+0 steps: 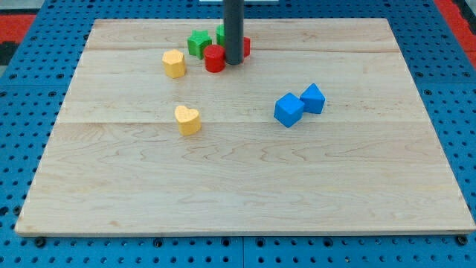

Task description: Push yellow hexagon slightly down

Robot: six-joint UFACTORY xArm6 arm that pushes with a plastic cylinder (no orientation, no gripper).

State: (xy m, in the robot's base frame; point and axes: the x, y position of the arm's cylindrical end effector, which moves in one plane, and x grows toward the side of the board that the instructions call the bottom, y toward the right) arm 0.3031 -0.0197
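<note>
Near the top edge of the wooden board (245, 193), a little left of its middle, the dark rod comes straight down and my tip (233, 62) rests among a small cluster of blocks. There are no fingers on it to spread or close, only the plain rod end. A red cylinder (215, 58) sits just beside the tip on the view's left, with a green star (198, 42) above that. Another green block (221, 34) and another red block (245, 47) peek out from behind the rod, shapes unclear. The yellow hexagon (174, 63) lies left of the cluster, apart from the tip. A yellow heart (187, 119) sits lower, towards the centre. A blue cube and a blue triangle touch each other right of centre.
</note>
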